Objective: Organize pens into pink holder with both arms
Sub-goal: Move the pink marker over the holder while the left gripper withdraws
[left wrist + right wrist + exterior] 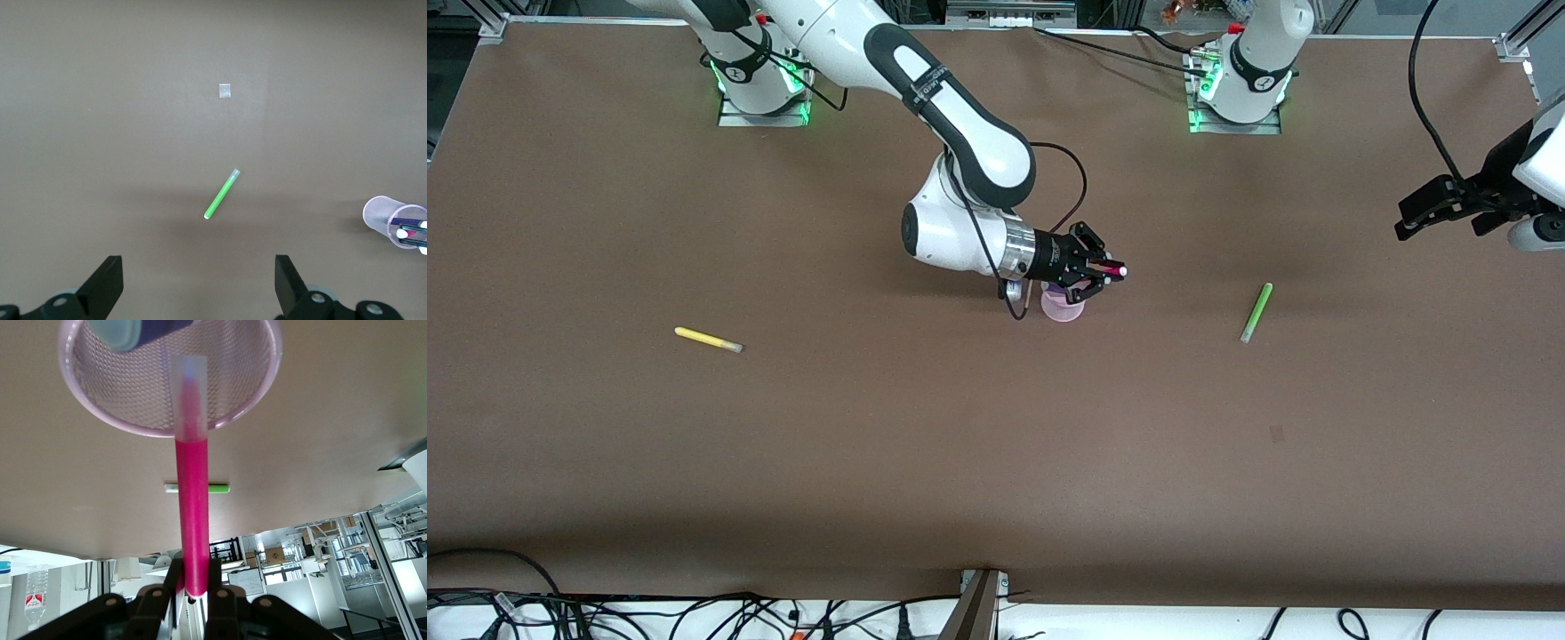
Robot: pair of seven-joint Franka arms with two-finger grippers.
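My right gripper (1107,274) is shut on the magenta pen (1115,269) and holds it over the pink holder (1064,308) in the middle of the table. In the right wrist view the magenta pen (192,507) runs from my gripper (193,587) to the holder's mouth (100,413), its pale tip at the rim. The purple pen (133,330) stands in the holder. The green pen (1256,313) lies toward the left arm's end, under my open, empty left gripper (198,287), which is high in the air (1409,220). The yellow pen (708,340) lies toward the right arm's end.
The left wrist view shows the green pen (221,194), the holder (392,221) off to one side and a small pale square mark (225,90) on the brown table. Cables hang along the table's edge nearest the front camera (694,613).
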